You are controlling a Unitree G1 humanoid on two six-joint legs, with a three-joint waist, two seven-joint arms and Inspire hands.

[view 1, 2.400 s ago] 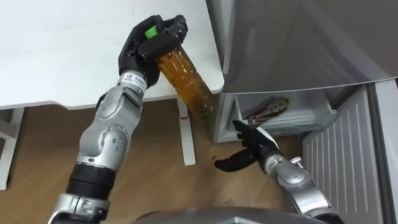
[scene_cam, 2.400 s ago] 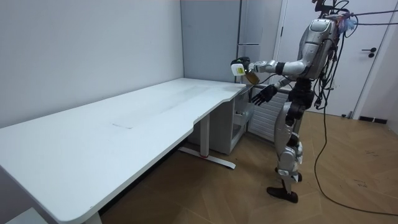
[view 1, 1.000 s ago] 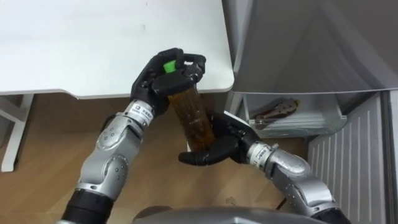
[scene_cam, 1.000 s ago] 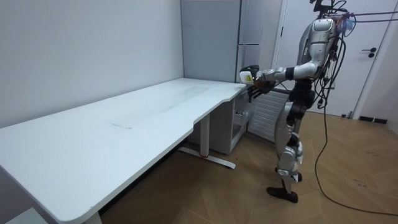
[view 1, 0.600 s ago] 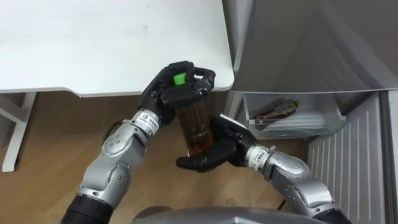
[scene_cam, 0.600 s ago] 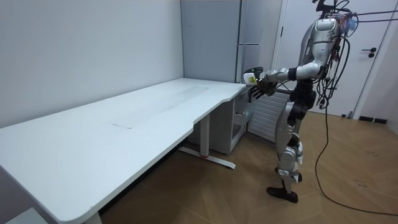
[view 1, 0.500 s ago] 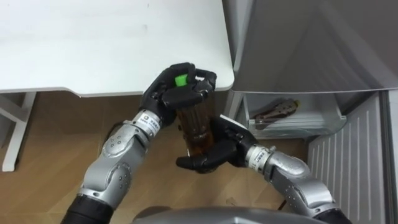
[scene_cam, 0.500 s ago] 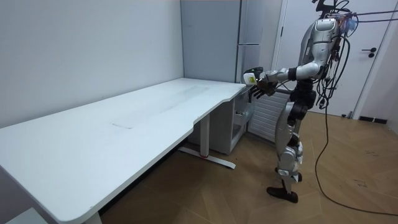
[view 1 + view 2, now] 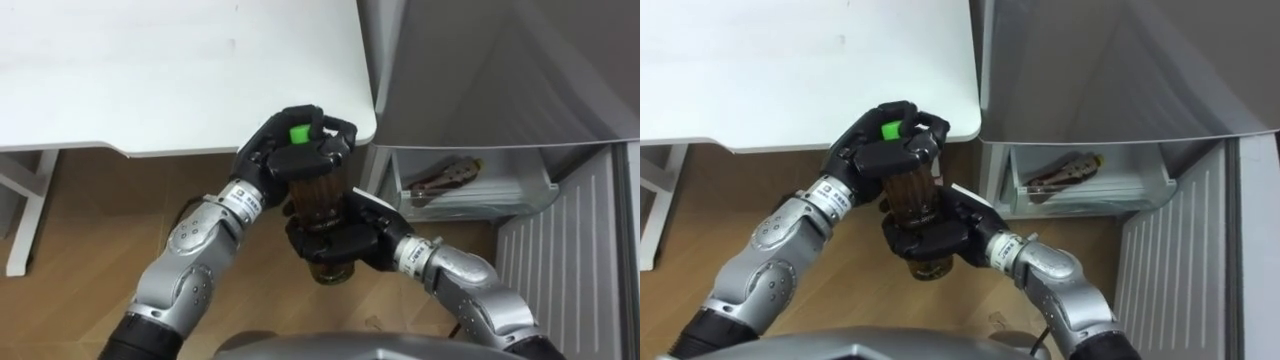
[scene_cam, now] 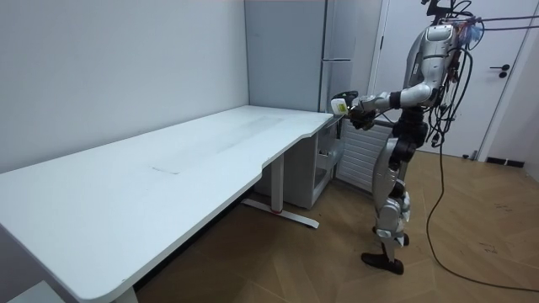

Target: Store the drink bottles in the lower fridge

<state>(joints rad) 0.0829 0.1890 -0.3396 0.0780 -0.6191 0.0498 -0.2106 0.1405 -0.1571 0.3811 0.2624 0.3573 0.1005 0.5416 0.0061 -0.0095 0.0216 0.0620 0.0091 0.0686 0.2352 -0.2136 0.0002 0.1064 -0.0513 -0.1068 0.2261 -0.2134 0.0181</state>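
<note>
An amber drink bottle [image 9: 318,196] with a green cap [image 9: 297,133] hangs nearly upright between both hands, in front of the table's corner. My left hand [image 9: 283,158] is shut on its top, fingers curled round the neck and cap. From below, my right hand [image 9: 338,241] is curled round the bottle's lower half. In the room view both hands [image 10: 350,108] meet before my chest as I stand by the fridge. The lower fridge compartment [image 9: 470,192] stands open just right of the bottle.
The white table [image 9: 150,70] fills the upper left, its corner just behind the held bottle. A bottle [image 9: 440,175] lies in the open fridge drawer. The open lower door [image 9: 560,260] stands at the right, the grey upper fridge front [image 9: 500,70] above it.
My right hand's fingers have closed round the bottle's lower half. The left hand has brought the bottle a little to the right and more upright.
</note>
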